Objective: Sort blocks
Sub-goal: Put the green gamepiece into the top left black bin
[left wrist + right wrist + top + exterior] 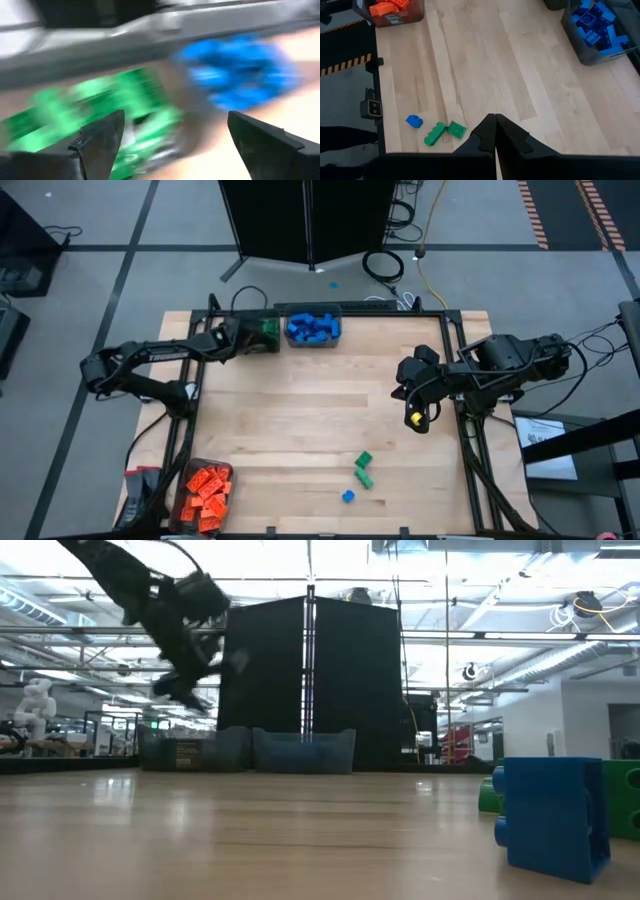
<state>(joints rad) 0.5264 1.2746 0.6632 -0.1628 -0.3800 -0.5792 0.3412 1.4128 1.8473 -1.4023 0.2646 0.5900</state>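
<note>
My left gripper (240,338) hangs open over the far-left bin of green blocks (264,332); in the left wrist view nothing sits between its fingers (174,120), and the green blocks (60,115) blur below. Beside it stands the bin of blue blocks (313,328). Two green blocks (364,468) and one blue block (348,496) lie loose on the table near the front edge, also seen in the right wrist view as the green blocks (445,132) and the blue block (414,121). My right gripper (415,418) is shut and raised over the table's right side, holding nothing.
A bin of orange blocks (205,492) stands at the near-left corner. A black frame rail (330,307) runs along the far edge behind the bins. Bare wood (300,410) spans the table's middle. In the low view the loose blue block (555,810) looms close at the right.
</note>
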